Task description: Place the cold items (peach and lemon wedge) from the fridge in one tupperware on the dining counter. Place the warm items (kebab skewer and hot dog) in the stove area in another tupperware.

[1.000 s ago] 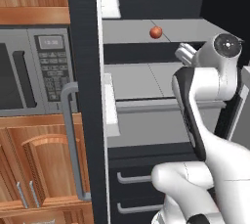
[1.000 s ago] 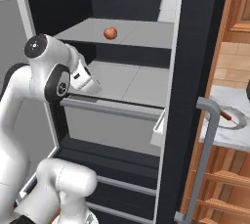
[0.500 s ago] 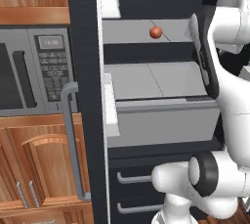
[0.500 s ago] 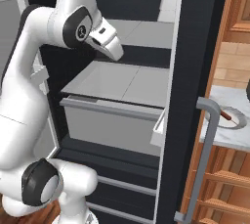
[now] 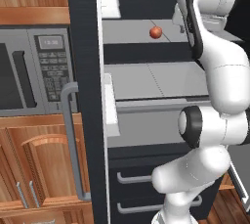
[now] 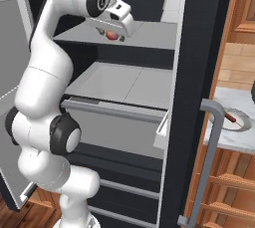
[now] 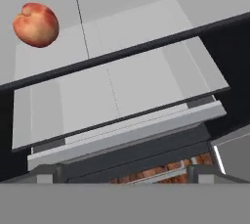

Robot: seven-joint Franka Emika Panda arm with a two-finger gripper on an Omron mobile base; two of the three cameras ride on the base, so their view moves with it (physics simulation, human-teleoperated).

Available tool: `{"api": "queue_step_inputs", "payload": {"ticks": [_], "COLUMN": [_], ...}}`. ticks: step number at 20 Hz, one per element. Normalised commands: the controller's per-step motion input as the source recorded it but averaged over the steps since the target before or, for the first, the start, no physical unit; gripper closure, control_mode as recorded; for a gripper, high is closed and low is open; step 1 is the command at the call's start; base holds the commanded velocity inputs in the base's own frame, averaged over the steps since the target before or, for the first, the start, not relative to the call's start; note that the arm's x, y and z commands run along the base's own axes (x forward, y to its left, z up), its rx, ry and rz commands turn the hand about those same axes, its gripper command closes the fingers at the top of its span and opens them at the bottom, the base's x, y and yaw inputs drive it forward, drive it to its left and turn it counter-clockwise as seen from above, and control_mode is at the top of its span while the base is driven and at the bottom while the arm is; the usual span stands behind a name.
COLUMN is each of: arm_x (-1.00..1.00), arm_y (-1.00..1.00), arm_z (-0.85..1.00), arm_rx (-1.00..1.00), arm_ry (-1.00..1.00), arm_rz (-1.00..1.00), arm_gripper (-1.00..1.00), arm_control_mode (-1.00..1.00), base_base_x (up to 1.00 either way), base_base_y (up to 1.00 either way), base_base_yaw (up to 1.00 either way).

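Whereas a second ago the arm was folded low in front of the fridge drawer, it has since risen, and the gripper (image 6: 118,27) now hangs at the level of the upper fridge shelf (image 5: 132,31), its fingers spread wide with nothing between them. Round, red-orange and softly mottled, the peach (image 7: 35,24) lies on that pale grey shelf just beyond the fingertips; in the hand view it lies up and to the left of them, apart from them, and in the right base view it peeks out just under the white hand. Below the fingers a second flat grey shelf (image 6: 124,83) shows a thin seam down its middle and a dark bar along its front edge. Beside the open fridge door (image 5: 84,71), dark and smooth, stands a grey microwave (image 5: 29,71) set in glossy wooden cabinets (image 5: 39,169).
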Motion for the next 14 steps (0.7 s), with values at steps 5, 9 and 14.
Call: {"api": "queue_step_inputs", "payload": {"ticks": [5,9,14], "arm_x": [0.51,0.62,0.65], "arm_y": [0.12,0.30,0.34], "arm_z": [-0.33,-0.17,-0.15], "arm_rx": [0.00,0.00,-0.01], "arm_ry": [-0.38,-0.14,0.00], "arm_rz": [0.19,0.12,0.11], "arm_gripper": [-1.00,-1.00,-1.00], "arm_control_mode": [-1.00,-1.00,-1.00], "base_base_x": [0.00,0.00,0.00], "base_base_y": [0.00,0.00,0.00], "base_base_yaw": [0.00,0.00,0.00]}}
